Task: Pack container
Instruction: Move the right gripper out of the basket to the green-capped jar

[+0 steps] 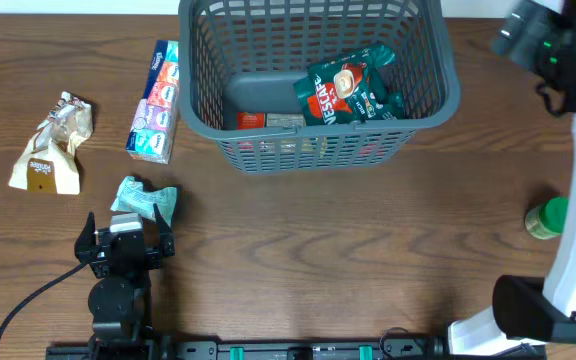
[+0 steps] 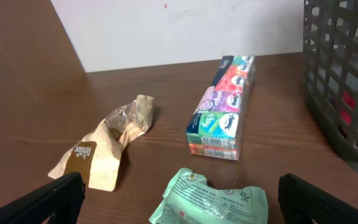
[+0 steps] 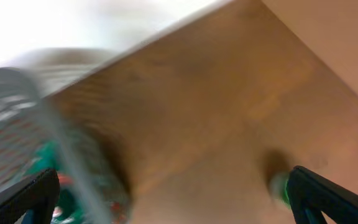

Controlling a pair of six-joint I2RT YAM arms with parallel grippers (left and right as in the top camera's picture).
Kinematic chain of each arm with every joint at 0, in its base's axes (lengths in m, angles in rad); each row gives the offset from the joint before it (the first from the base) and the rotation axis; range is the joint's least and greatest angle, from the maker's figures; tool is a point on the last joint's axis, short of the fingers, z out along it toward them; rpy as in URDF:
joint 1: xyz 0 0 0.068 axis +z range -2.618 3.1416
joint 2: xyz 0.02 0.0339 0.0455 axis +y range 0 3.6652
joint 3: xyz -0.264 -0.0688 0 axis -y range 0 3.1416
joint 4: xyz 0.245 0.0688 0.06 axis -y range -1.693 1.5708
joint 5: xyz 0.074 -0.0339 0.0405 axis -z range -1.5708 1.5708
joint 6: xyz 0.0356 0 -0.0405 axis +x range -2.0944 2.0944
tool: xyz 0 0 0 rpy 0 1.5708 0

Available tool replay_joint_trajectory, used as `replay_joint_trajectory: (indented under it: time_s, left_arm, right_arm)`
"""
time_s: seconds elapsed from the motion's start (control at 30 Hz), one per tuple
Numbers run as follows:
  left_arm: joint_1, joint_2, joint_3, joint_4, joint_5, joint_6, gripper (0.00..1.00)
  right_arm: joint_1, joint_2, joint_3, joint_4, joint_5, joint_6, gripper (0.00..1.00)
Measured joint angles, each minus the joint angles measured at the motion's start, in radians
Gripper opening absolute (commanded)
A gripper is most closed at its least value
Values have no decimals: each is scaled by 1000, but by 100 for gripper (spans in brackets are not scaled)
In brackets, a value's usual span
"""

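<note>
Your left fingers [image 2: 58,198] gape wide and empty, lined up on the green packet [image 2: 211,200], likely to grab it. Your right fingers [image 3: 328,193], blurred, gape empty near the container [image 1: 308,131].

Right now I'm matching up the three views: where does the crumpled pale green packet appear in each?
Overhead: pale green packet, lower left, just ahead of the left claw.
Left wrist: bottom centre, between the claw's fingers.
Right wrist: not in it.
Shared landmark: the container, top centre overhead, right edge in left wrist, blurred at left in right wrist.

Wooden table [image 1: 368,250], white wall [image 2: 166,31]
</note>
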Motion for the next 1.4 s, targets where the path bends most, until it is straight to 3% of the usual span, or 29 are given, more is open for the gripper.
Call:
replay_joint_trajectory:
  time_s: [0.3,0.8,1.1,1.4]
  left_arm:
    - [0,0,0,0,0,0,98]
    - [0,0,0,0,0,0,99]
    - [0,0,0,0,0,0,99]
    - [0,0,0,0,0,-1,99]
  right_arm:
    - [-138,70,-1,-170,14,130,99]
    - [-394,98,-177,-199,-27,182,99]
    - [-471,82,-401,-58,-47,191,99]
    - [-554,-42,-769,216,-101,180,99]
